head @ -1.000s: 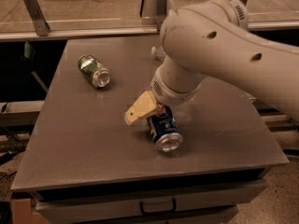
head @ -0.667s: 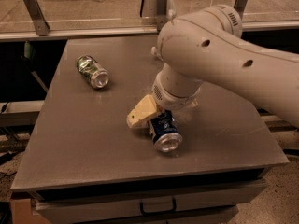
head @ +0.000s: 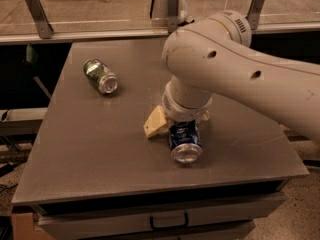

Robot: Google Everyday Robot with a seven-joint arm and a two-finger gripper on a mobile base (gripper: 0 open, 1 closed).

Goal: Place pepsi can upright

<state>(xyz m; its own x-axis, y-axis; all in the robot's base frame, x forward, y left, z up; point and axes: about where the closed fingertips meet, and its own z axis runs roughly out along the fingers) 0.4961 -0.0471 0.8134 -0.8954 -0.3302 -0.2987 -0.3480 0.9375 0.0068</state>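
The pepsi can (head: 185,140), dark blue with a silver end facing me, lies on its side near the front middle of the grey table (head: 100,149). My gripper (head: 179,124) hangs under the big white arm (head: 235,69), right over the can's far end. Its jaws are open and straddle the can. The cream left finger (head: 155,123) stands a little off the can's left side. The right finger is mostly hidden behind the wrist and the can. The can rests on the table.
A green can (head: 101,76) lies on its side at the back left of the table. A metal rail with brackets (head: 37,9) runs behind the far edge. A drawer handle (head: 169,220) sits below the front edge.
The arm and gripper have shifted a little to the right and down over the pepsi can. The can has stayed on its side but turned and shifted a little to the right.
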